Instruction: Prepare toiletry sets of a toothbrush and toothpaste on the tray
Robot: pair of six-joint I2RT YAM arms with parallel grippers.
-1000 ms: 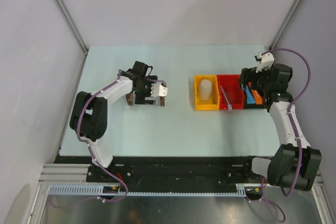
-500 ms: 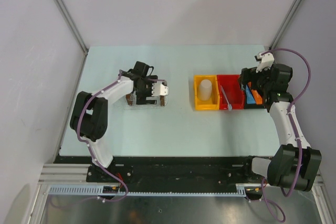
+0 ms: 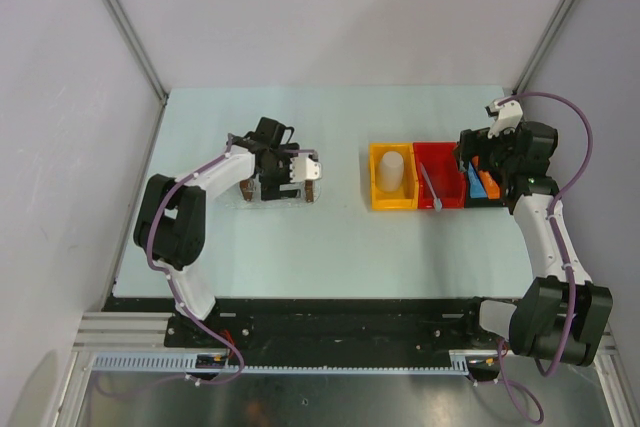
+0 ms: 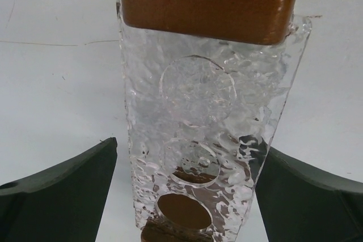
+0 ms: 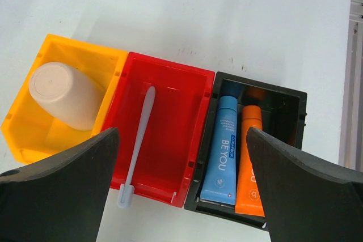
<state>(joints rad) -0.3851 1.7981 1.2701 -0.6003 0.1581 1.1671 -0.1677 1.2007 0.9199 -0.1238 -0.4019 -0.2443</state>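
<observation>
The clear tray [image 3: 280,194] with a brown wooden block at each end lies at the table's left middle. My left gripper [image 3: 287,171] hangs over it, open. In the left wrist view the tray [image 4: 204,111] stands between the fingers [image 4: 62,191], the right one close to its edge. My right gripper [image 3: 474,161] is open and empty above the bins [image 5: 182,131]. The whitish toothbrush [image 5: 138,143] lies in the red bin [image 5: 181,100]. The blue toothpaste [image 5: 224,151] and orange toothpaste [image 5: 249,168] lie side by side in the black bin [image 5: 283,106].
A yellow bin [image 5: 34,134] holding an upside-down beige cup [image 5: 65,94] stands left of the red bin. The three bins form a row [image 3: 378,197] at the table's right middle. Grey walls close in the table's back and sides.
The left gripper has shifted very slightly to the right over the tray. The right arm and the bins have not moved.
</observation>
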